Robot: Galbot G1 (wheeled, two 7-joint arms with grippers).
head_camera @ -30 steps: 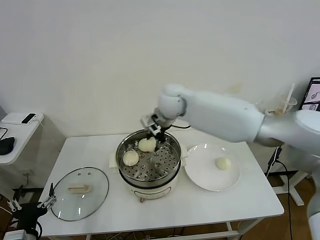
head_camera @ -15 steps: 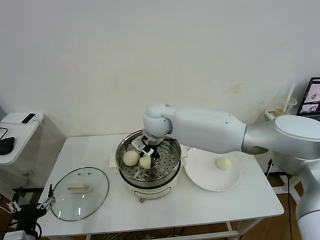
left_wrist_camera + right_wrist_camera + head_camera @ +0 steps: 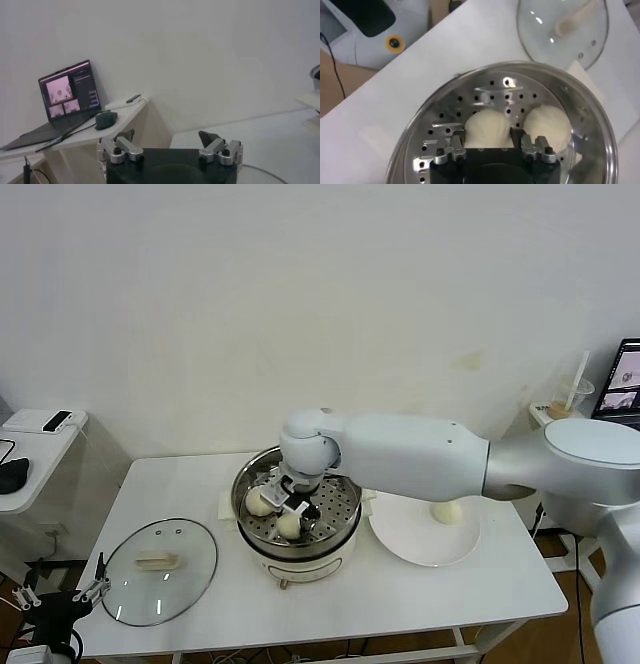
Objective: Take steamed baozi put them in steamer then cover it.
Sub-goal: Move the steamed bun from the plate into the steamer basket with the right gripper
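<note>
Head view: we see the right pincer [image 3: 291, 512] clamped on 1 smooth baozi [image 3: 289, 526] inside the shiny perforated steamer [image 3: 343, 529]; glass cover [image 3: 160, 571] flat on the desk [image 3: 480, 584]; white plate [image 3: 410, 539] beside.
Left wrist: left pincer [image 3: 170, 146] spread wide.
Right wrist: 2 buns on the tray.

Lab or office, bare white wall, laptop [image 3: 67, 97], side desk [image 3: 30, 449]
</note>
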